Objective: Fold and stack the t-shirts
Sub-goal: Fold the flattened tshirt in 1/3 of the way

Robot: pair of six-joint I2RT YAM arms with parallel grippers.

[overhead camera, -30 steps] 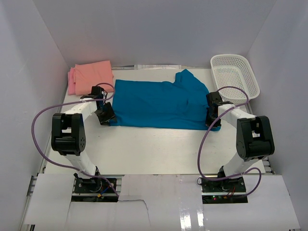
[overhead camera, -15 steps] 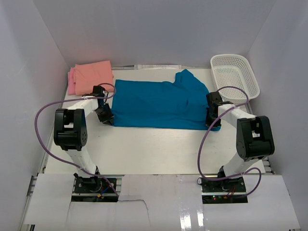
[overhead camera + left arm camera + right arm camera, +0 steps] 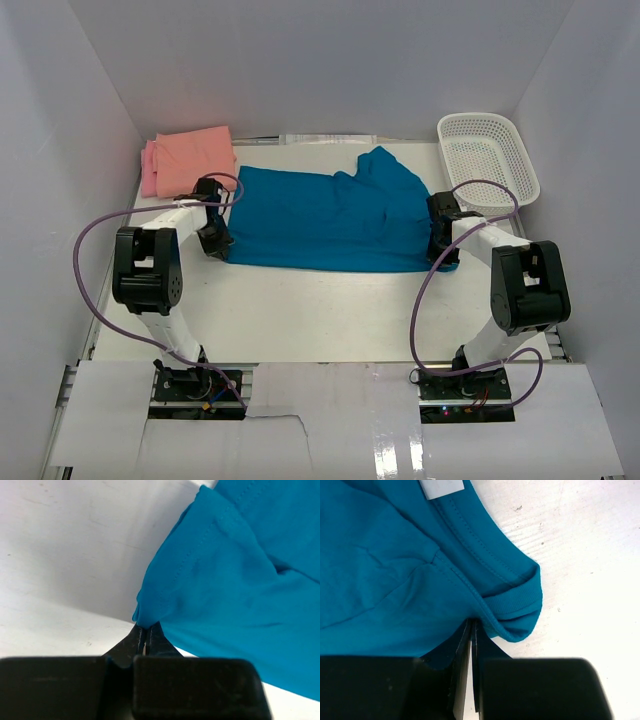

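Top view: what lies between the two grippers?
Only the teal-blue t-shirt, spread from the left gripper to the right gripper, each shut on a near corner; the top view shows it.

White mesh basket [image 3: 488, 158], far right.

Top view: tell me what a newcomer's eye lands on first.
The teal-blue t-shirt spread across the middle, with the left gripper shut on its left corner and the right gripper shut on its near right corner. Then the folded salmon-orange and pink shirts in the far left corner, and the white mesh basket far right.
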